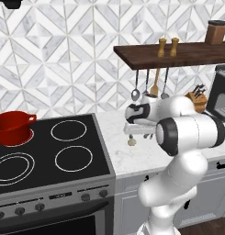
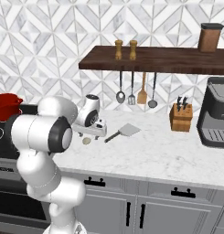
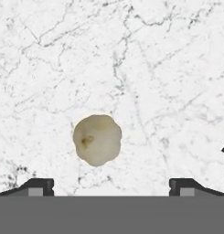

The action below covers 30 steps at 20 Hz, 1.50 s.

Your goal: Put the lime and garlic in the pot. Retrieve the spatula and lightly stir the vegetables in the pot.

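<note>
Jaws spread wide above garlic | white marble counter | chevron-tile wall

One pot, one garlic, one spatula, four hanging utensils, two shakers.

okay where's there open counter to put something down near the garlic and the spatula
Bare marble lies between the spatula and the knife block, running to the counter's front edge. The stove's three unused burners are bare too. It is crowded around the garlic, with the gripper right above it.
</note>
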Motion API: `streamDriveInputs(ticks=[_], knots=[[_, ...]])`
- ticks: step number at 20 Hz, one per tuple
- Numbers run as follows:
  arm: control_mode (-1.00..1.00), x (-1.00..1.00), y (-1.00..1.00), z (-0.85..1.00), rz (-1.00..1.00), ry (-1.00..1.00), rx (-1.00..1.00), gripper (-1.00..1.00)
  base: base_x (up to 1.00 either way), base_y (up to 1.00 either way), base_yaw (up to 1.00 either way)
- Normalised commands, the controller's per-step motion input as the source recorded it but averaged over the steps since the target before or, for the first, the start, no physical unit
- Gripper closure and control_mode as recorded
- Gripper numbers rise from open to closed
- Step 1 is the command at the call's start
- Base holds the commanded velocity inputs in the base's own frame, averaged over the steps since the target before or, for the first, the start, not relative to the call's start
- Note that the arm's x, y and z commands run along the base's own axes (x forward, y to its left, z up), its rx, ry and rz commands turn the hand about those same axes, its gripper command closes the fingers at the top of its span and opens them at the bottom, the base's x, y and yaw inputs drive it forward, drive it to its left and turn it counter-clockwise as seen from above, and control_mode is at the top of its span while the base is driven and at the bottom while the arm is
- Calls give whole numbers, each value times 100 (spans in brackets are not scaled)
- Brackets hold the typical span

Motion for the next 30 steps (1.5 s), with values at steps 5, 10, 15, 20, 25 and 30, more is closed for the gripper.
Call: streamDriveInputs(ticks=[5, 10, 15, 20, 25, 30], knots=[[-100, 7, 10, -12, 0, 2, 0, -100, 0, 0, 0], [-100, 6, 3, -13, 0, 1, 2, -100, 0, 0, 0], [-100, 3, 0, -16, 0, 0, 2, -100, 0, 0, 0], [-100, 0, 3, -12, 0, 0, 1, -100, 0, 0, 0], [-100, 3, 13, -8, 0, 0, 0, -100, 0, 0, 0], [-100, 2, 8, -10, 0, 0, 1, -100, 0, 0, 0]])
